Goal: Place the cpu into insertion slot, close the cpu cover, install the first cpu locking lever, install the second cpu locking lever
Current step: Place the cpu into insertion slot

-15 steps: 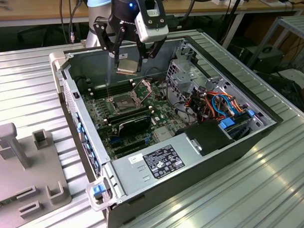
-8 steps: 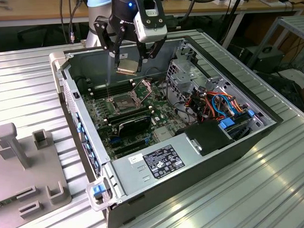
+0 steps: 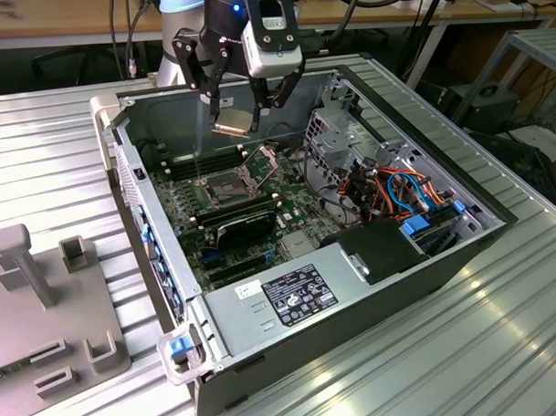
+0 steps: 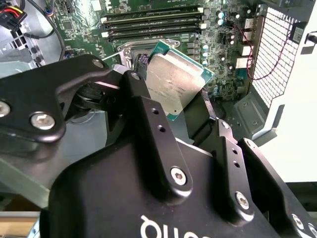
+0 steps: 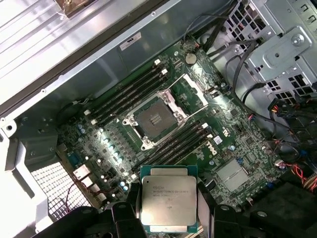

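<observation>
Clamping the cpu (image 5: 168,201) by two opposite edges, the gripper (image 5: 168,218) is carrying it with its fingers drawn in to chip width. The metal top is facing the camera in both wrist views, with a green rim showing around it. In the exterior view the chip is hanging above the open computer case (image 3: 130,149) and is looking slightly tilted rather than level, though that is a judgement.

Key relation: the insertion slot (image 5: 153,120) is lying below the gripper and well apart from it. In the exterior view it is sitting down from the chip and a little toward the exterior view's left, so the two are not lining up plumb. In the first wrist view the slot is showing clear of the chip's outline, and its square is appearing turned at an angle to the chip's edges, so some rotation mismatch seems likely.

The slot is showing its dark centre, with nothing seated in it. The cpu cover (image 5: 190,88) is lying swung back, open, along one edge of the slot. I cannot tell how the locking levers are lying.

Farther out, memory sticks (image 5: 126,96) are flanking the slot on both sides, their long axes running parallel. Beyond the case, a grey fixture (image 3: 43,271) is resting on the ribbed table (image 3: 502,346).
</observation>
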Robot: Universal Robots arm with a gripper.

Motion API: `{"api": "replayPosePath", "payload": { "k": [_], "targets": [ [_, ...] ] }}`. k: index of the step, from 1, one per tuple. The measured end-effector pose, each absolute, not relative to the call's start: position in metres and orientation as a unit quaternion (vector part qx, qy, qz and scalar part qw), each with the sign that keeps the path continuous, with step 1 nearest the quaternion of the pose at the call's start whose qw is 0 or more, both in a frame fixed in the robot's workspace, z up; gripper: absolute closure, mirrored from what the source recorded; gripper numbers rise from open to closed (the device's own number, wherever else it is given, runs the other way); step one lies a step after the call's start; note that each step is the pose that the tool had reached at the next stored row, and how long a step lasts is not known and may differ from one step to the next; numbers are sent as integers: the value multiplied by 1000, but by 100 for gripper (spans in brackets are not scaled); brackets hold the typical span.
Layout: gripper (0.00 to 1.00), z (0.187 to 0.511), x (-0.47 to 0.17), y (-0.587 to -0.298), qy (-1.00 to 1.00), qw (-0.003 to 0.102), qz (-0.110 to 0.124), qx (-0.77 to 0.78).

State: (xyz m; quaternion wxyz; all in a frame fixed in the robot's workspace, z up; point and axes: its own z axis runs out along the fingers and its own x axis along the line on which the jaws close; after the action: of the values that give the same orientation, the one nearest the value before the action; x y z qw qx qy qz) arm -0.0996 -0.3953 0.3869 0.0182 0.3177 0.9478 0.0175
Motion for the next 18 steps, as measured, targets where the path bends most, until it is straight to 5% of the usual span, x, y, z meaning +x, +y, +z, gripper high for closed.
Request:
{"api": "replayPosePath", "payload": {
  "k": [18],
  "targets": [
    [45,387,-100,-395,925,19,16,379]
  ]
}}
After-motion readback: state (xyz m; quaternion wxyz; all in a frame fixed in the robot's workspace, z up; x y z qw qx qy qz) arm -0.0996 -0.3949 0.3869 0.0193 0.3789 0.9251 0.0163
